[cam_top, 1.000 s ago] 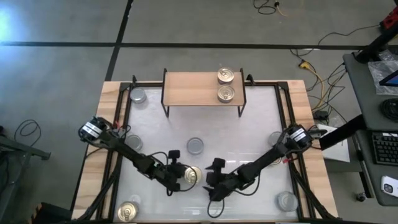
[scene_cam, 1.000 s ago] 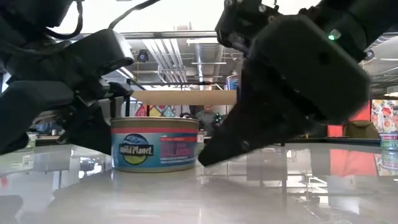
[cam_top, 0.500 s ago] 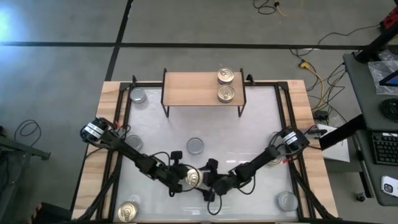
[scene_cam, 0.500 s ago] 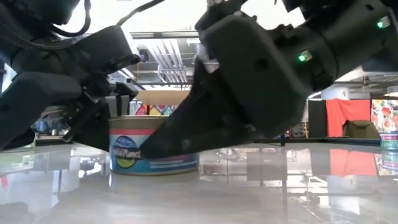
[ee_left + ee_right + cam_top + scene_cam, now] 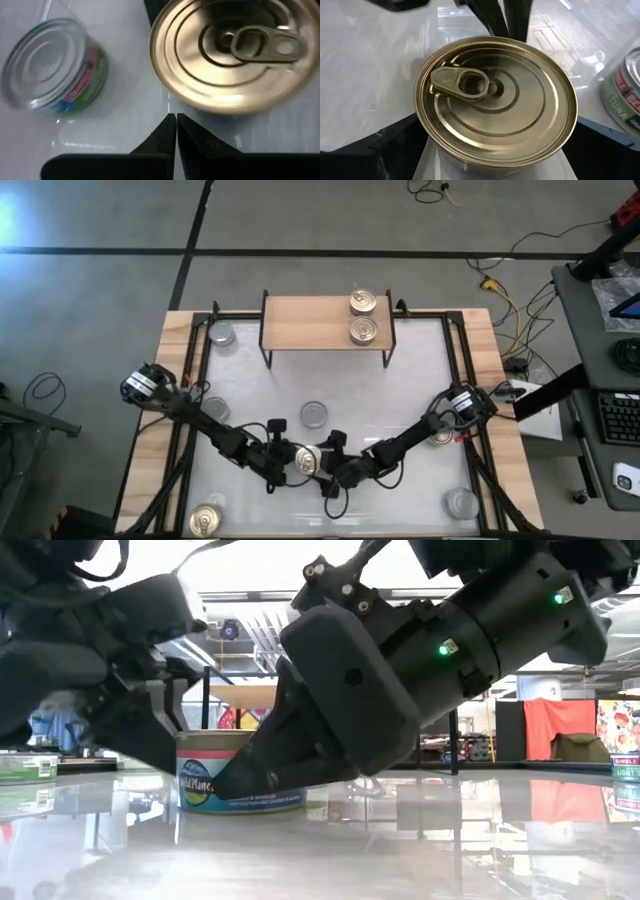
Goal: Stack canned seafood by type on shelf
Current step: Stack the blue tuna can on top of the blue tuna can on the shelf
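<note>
A gold-topped tin of canned seafood (image 5: 306, 461) stands upright on the glossy tabletop near the front, between my two grippers. My right gripper (image 5: 322, 464) is open. Its fingers (image 5: 390, 145) stand on either side of the tin, which fills the gap between them. My left gripper (image 5: 176, 122) is shut, with its tips right at the tin's left side. The shelf (image 5: 310, 325) stands at the far edge. Two gold-topped tins (image 5: 362, 302) (image 5: 363, 330) rest on its right end. My left gripper's shut fingertips (image 5: 170, 125) come slanting down from the table's left, right up to the rim of the gold-topped tin (image 5: 200, 107). I cannot tell whether they touch it. The tin stands upright on the table.
A silver-topped tin (image 5: 314, 415) stands just beyond the two grippers. Other silver-topped tins stand at the far left (image 5: 222, 334) and the near right (image 5: 461, 503). A gold-topped one (image 5: 206, 520) is at the near left. A wooden frame (image 5: 175, 380) borders the table.
My right gripper has moved toward the table's left and tipped lower. It has stayed open and come around the gold-topped tin, so that its fingers now stand on both sides of it. The tin has shifted slightly toward the table's left.
</note>
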`<state>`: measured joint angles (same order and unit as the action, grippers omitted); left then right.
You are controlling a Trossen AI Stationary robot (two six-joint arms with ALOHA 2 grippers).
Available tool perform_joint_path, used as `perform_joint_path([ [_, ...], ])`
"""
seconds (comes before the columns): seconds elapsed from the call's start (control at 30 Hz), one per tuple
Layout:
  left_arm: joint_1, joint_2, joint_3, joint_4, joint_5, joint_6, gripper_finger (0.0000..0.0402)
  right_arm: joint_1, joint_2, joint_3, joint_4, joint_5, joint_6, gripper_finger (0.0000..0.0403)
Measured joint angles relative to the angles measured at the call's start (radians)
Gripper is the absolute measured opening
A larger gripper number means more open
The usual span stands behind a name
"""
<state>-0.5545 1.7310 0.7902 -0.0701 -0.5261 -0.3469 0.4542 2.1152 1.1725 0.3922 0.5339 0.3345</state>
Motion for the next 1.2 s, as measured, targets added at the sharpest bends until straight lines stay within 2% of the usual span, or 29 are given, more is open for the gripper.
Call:
perform_joint_path([
  [0.17, -0.002, -0.026, -0.012, 0.030, -0.008, -0.032, 0.0000, -0.016, -0.014, -0.001, -0.039, -0.012, 0.044, 0.0398],
  [0.47, -0.002, 0.050, -0.025, 0.126, 0.019, -0.055, 0.0000, -0.016, -0.017, 0.001, -0.045, -0.012, 0.000, 0.0398],
  [0.67, -0.003, 0.058, -0.021, 0.132, 0.027, -0.055, 0.0000, -0.016, -0.017, 0.032, -0.058, -0.009, -0.063, 0.0398],
  [1.2, -0.001, 0.049, -0.018, 0.113, 0.039, -0.055, 0.0000, -0.035, -0.017, 0.033, -0.097, -0.038, -0.005, 0.0400],
])
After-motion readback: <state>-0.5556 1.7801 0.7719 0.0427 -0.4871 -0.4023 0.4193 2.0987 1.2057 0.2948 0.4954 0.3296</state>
